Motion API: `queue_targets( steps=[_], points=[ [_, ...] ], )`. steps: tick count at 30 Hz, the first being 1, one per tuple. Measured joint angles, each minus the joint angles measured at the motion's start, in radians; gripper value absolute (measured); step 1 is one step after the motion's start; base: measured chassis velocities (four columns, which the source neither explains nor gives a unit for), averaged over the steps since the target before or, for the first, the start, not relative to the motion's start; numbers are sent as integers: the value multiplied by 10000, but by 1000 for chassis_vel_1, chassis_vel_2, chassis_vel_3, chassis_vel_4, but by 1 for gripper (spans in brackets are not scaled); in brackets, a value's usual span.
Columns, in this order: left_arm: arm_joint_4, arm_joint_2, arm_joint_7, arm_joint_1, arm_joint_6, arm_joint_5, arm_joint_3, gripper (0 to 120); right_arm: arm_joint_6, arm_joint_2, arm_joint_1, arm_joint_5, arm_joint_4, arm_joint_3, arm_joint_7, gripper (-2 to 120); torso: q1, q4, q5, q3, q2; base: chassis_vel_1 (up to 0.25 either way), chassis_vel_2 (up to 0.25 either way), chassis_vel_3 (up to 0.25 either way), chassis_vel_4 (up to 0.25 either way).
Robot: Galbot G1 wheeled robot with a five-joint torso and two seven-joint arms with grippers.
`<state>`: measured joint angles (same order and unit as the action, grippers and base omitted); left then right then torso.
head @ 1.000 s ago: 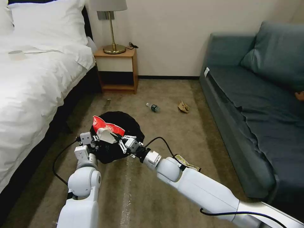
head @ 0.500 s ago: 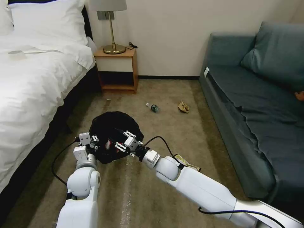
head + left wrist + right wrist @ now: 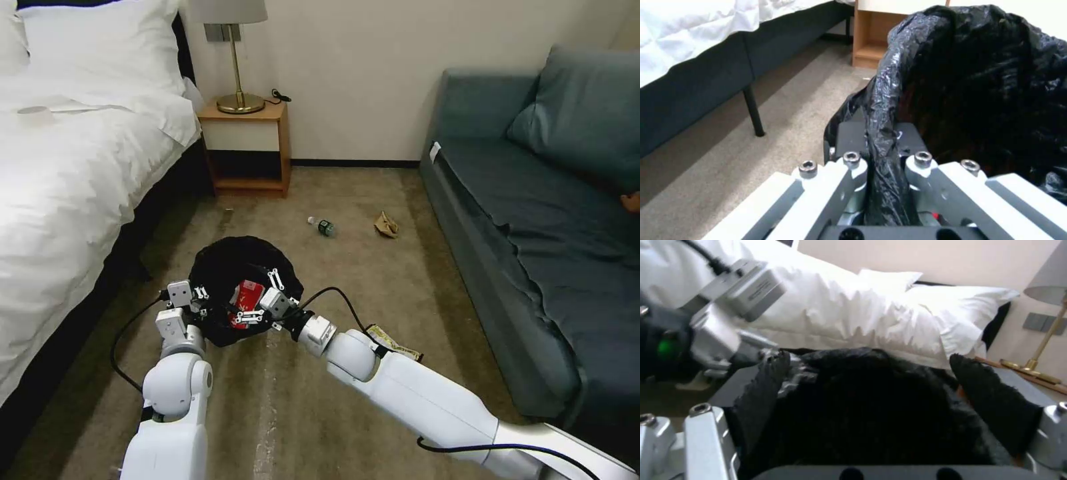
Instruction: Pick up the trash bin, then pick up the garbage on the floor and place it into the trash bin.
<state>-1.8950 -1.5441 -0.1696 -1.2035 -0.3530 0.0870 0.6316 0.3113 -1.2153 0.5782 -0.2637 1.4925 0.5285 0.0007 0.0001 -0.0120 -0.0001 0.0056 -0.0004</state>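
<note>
Bin [image 3: 243, 267] on floor, left gripper [image 3: 882, 160] pinching bag-lined rim. Right gripper [image 3: 261, 300] over mouth, fingers spread, red wrapper [image 3: 245, 297] lying inside. Bin's light but bag slippery, so rim's best hold. Bottle [image 3: 322, 227], brown paper [image 3: 386, 225] light, crushable, on carpet.

The left end effector [image 3: 882, 160] is clamped on the rim of the trash bin [image 3: 978, 86], its two fingers pinching the crinkled black bag fold between them. The bin's bagged wall rises just beyond the fingers. Past the end effector lie the carpeted floor [image 3: 773, 140], a bed [image 3: 693, 66] and a wooden nightstand [image 3: 873, 36].
</note>
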Motion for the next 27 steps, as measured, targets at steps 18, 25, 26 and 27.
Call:
queue_targets(
  steps=[18,25,26,27],
  points=[
    [15,-18,-13,99,-3,53,9,5,-54,814,209,-28,262,-644,-108,93,0,0,0,0,0,0,0,0,0],
    [50,-6,-14,116,-5,79,15,5,-37,1517,290,-214,307,-1469,-261,93,0,0,1,0,0,0,0,0,0],
    [64,1,-14,129,-5,87,17,5,-37,1668,344,-277,314,-1737,-296,93,0,0,2,0,0,0,0,0,0],
    [64,1,-14,129,-5,87,17,5,-37,1668,344,-277,314,-1737,-296,93,0,0,2,0,0,0,0,0,0]
  ],
)
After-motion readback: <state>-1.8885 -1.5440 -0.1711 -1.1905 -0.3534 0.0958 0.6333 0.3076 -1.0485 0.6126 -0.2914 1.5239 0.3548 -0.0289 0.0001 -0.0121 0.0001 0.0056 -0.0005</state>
